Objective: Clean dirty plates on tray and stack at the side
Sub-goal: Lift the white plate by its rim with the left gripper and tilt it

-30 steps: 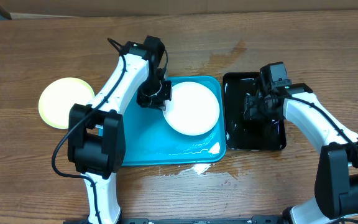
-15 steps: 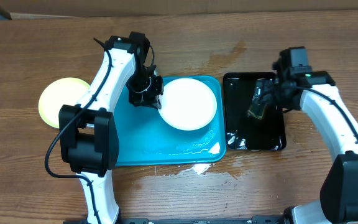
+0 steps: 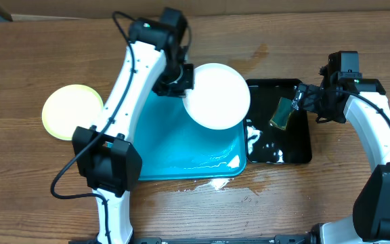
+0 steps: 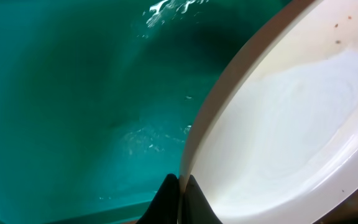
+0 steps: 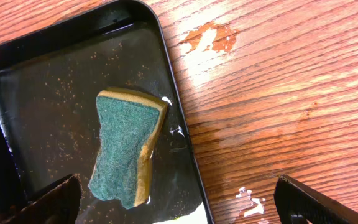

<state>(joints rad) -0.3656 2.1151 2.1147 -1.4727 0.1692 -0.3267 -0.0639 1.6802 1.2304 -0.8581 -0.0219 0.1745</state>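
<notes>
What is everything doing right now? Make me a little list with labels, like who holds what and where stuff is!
left pincer: shut on the rim of the round white plate
white plate: lifted and tilted over the right end of the big turquoise plastic tray
right pincer: open, above the small glossy black tray
sponge: the green-and-yellow sponge is in the black tray, not held
other plate: the pale yellow-green round plate sits on the wooden table, left of the turquoise tray

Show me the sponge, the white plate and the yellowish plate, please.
sponge [image 5: 123, 146], right wrist view, middle of its green face.
white plate [image 3: 217, 96], overhead view, centre of its face.
yellow-green plate [image 3: 70, 112], overhead view, its centre.
</notes>
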